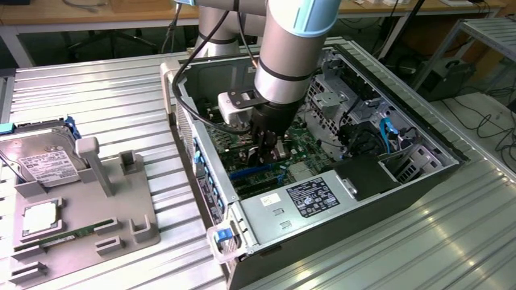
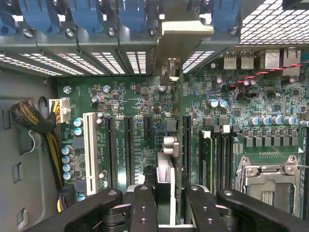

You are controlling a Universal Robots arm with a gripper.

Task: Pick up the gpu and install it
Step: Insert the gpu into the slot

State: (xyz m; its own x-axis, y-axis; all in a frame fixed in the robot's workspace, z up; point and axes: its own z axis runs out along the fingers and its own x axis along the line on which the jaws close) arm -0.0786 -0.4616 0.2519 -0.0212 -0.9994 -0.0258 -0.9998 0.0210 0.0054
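In the exterior view my gripper (image 1: 269, 154) reaches down inside the open computer case (image 1: 419, 175), low over the green motherboard (image 1: 303, 142). The wrist view looks along the gpu (image 2: 166, 166), a thin dark card seen edge-on. It stands upright between my two black fingers (image 2: 145, 203), and the gripper (image 2: 171, 195) is shut on it. The card lies in line with the black expansion slots (image 2: 129, 150) on the motherboard. Its pale metal bracket (image 2: 186, 26) sits at the case's rear slot openings. Whether the card's edge is seated in a slot is hidden.
Outside the case, at the exterior view's left, a grey holder tray (image 1: 89, 205) carries a silver hard drive (image 1: 45, 160) and a green RAM stick (image 1: 72, 234). Inside are the power supply (image 1: 310, 196), blue slot latches (image 2: 91, 12), a white slot (image 2: 89, 145), a cable bundle (image 2: 34, 121) and the CPU socket (image 2: 265, 179).
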